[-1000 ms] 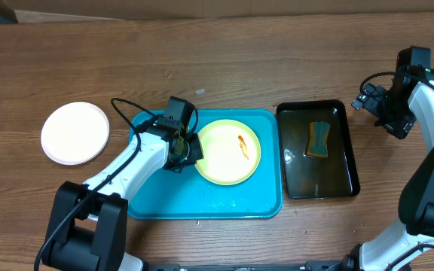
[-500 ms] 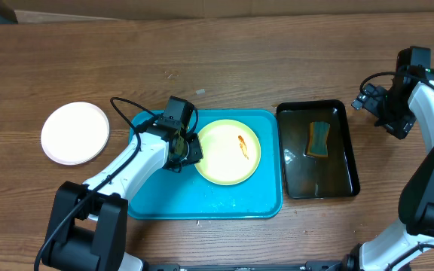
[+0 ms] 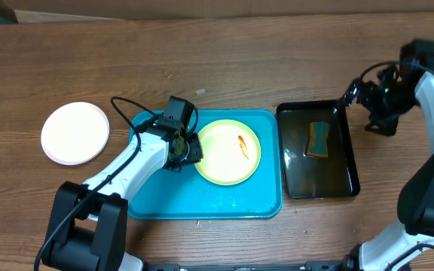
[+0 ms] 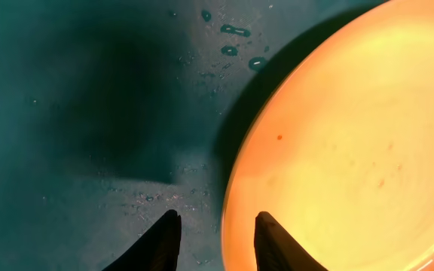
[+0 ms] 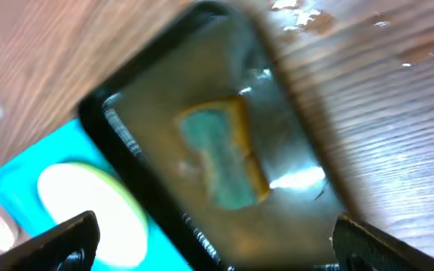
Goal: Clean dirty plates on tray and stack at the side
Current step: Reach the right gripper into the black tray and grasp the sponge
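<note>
The left jaws [image 4: 217, 226] stand narrowly parted astride the 9 o'clock rim of the pale yellow plate [image 3: 228, 152], one finger over the plate and one over the turquoise tray [image 3: 202, 203]. Whether they actually pinch the rim cannot be told. The plate lies toward 1 o'clock inside the tray, with an orange-red smear [image 3: 242, 145] just right of its centre, not yet wiped. Water droplets [image 4: 236, 31] bead on the tray floor beside the rim. That wet surface is probably the main hazard: if the hold is loose, scrubbing pressure could skid the plate toward 3 o'clock, while a hard squeeze on one edge could tip the far side up. The right jaws [image 5: 213, 245] are spread wide and hold nothing, hovering near the 2 o'clock corner of the black tray [image 3: 330, 184], which sits at 3 o'clock from the turquoise tray and appears to hold liquid. A sponge [image 3: 319, 139] rests in it. The right wrist view is blurred. A descent there could clip the black rim and slosh liquid onto the table [image 3: 239, 60], and a soaked sponge may drip in transit. A white plate [image 3: 74, 133] waits on the table at 9 o'clock; whether it is a stack is unclear.
</note>
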